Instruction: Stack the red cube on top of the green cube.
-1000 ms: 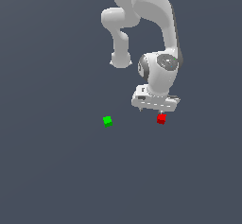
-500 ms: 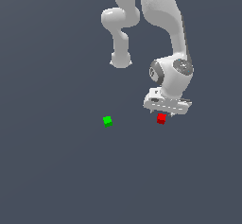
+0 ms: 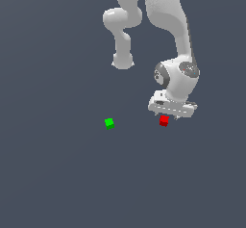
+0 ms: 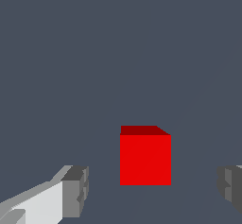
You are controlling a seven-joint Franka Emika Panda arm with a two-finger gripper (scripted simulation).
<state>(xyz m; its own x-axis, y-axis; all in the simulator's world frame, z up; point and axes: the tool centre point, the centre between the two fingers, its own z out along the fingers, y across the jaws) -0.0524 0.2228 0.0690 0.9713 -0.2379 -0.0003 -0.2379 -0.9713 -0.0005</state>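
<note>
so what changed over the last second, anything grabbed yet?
The gripper moved toward the exterior view's right and came down over the red cube. Its fingers stand open on either side of the cube, so nothing is gripped yet. The red cube and green cube stayed put.

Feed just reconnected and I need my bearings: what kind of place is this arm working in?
Most likely a bare simulated test scene, not a real room: a featureless flat grey ground, a white arm whose gripper hangs open, and only two tiny props, the red cube and the green cube.
</note>
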